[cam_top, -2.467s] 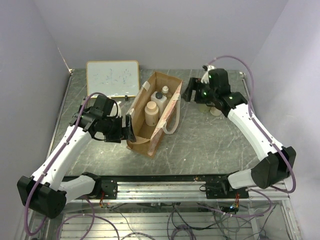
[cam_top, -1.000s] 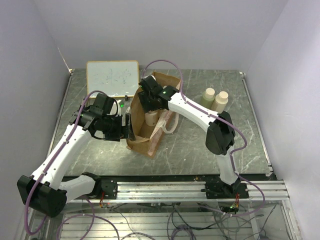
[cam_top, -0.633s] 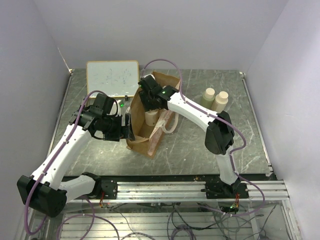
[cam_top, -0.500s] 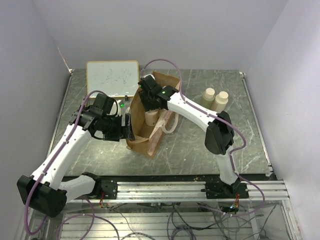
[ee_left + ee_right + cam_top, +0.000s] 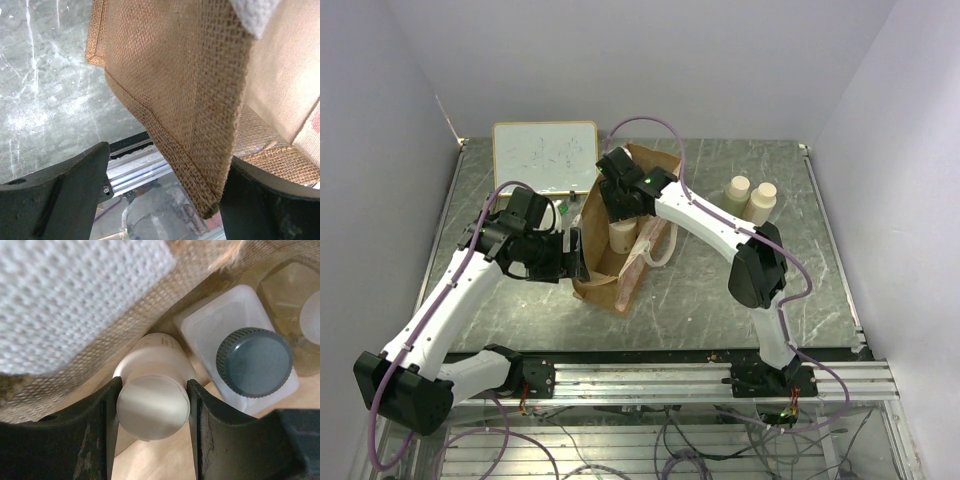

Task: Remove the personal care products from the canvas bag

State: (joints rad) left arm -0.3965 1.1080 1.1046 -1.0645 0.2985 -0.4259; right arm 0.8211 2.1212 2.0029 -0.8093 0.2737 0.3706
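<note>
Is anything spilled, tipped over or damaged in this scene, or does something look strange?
Nothing stands out. The canvas bag stands upright, only turned diagonally. The two cream bottles outside it stand upright, side by side. The white bottle inside the bag has its dark cap on. No spill or damage shows.

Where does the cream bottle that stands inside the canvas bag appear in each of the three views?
Top external: the cream bottle is left of centre, inside the canvas bag.
Left wrist: not in it; only the bag's woven wall shows.
Right wrist: centre, cap toward the camera, between the jaws of the right gripper.
Shared landmark: the canvas bag.
</note>
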